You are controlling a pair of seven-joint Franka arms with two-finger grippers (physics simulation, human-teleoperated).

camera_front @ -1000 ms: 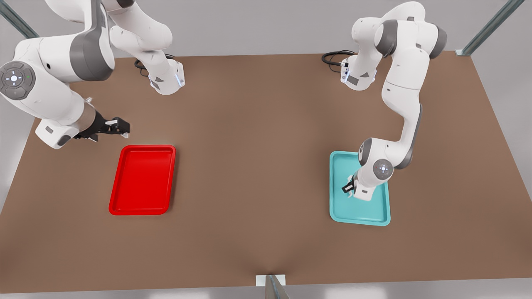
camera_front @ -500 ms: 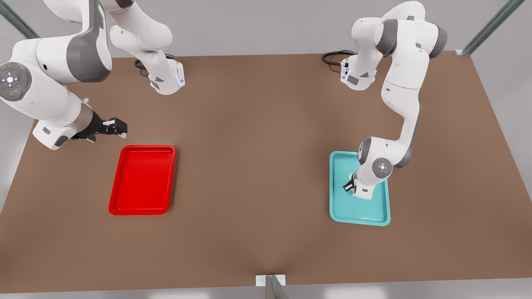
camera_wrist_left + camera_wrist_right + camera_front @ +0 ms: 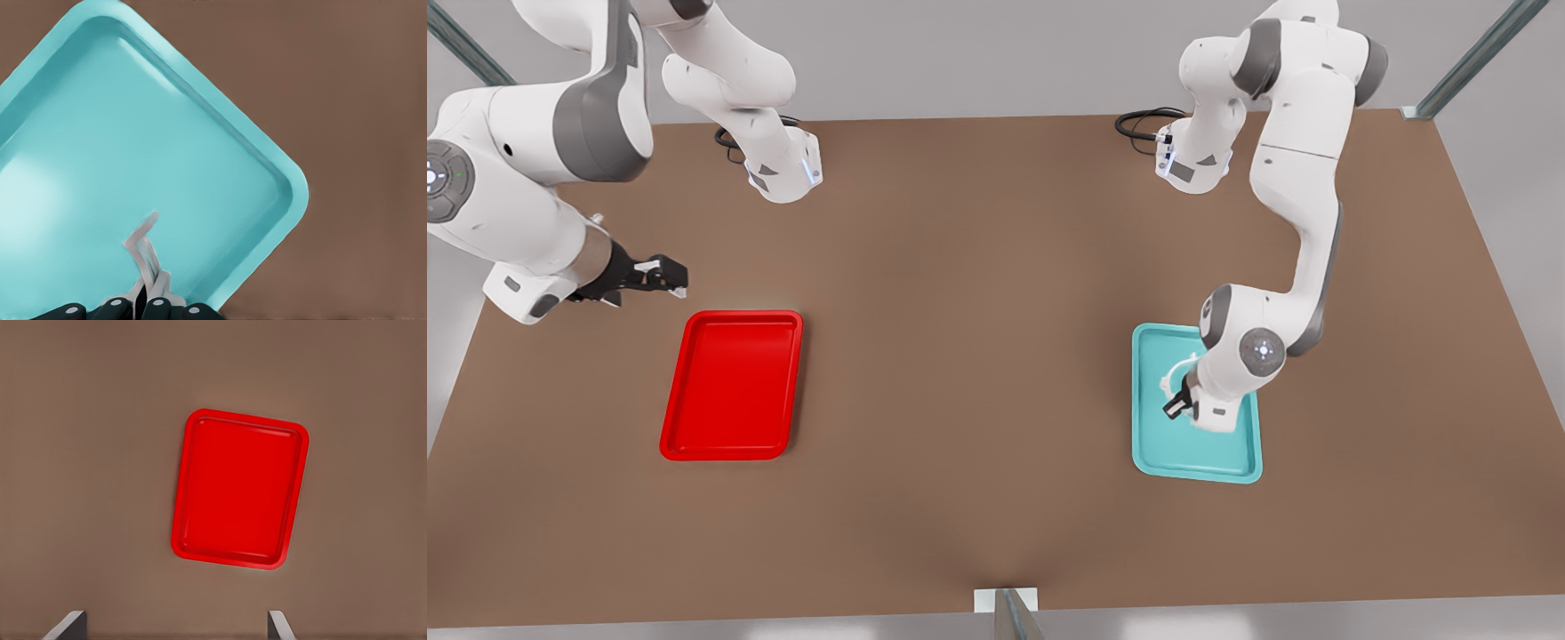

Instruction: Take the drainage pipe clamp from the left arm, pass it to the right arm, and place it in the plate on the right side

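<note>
The white drainage pipe clamp [image 3: 1176, 372] hangs just above the teal tray [image 3: 1200, 458] on the front view's right, pinched in my left gripper [image 3: 1176, 404]. From the left wrist, the clamp [image 3: 143, 240] sticks out from between the closed fingers of the left gripper [image 3: 140, 303] over the teal tray [image 3: 100, 133]. On the front view's left my right gripper [image 3: 674, 277] hovers open beyond the far corner of the red plate [image 3: 734, 382]. In the right wrist view the red plate [image 3: 237, 490] lies empty below the right gripper [image 3: 177, 620], whose fingers stand wide apart.
The brown table [image 3: 978, 356] runs bare between the two trays. Both arm bases [image 3: 783, 173] stand at the far edge with black cables [image 3: 1138, 120]. A metal post [image 3: 1009, 613] sits at the near edge.
My left gripper has risen a little off the teal tray with the clamp now showing beside it. The right gripper has drawn back toward the front view's left.
</note>
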